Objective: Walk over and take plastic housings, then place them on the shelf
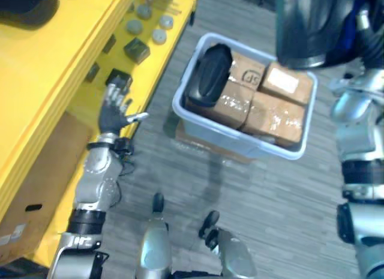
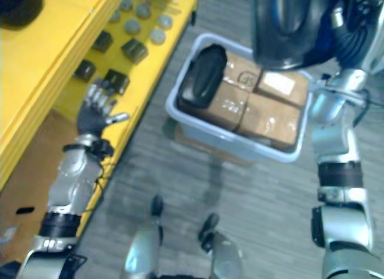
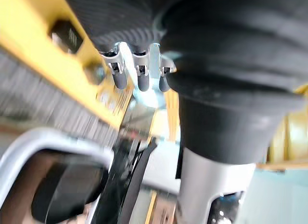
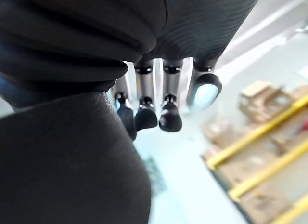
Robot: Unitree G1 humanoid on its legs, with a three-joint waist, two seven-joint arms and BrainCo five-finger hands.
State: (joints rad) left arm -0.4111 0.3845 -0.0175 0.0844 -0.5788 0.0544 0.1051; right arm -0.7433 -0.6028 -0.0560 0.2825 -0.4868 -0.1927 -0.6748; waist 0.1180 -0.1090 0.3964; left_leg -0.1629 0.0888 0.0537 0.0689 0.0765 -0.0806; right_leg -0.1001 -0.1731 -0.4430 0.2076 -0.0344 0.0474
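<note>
A large black plastic housing (image 1: 210, 75) lies in a grey-blue bin (image 1: 240, 148) on the floor, on top of taped cardboard boxes (image 1: 276, 117). My left hand (image 1: 113, 117) is raised at the yellow shelf's (image 1: 48, 81) lower board, open with its fingers (image 3: 139, 74) spread, just short of a small black housing (image 1: 118, 80) lying there. My right arm reaches up at the right. A second big glossy black housing (image 1: 312, 27) hangs close before my head there. In the right wrist view my right hand's fingers (image 4: 166, 113) curl against its dark surface (image 4: 72, 161).
The shelf board also carries other dark blocks (image 1: 137, 49) and several round grey parts (image 1: 159, 36). A black object (image 1: 24, 6) rests on the shelf's top board. A brown cardboard box (image 1: 36, 183) stands under the shelf. Grey plank floor lies between shelf and bin.
</note>
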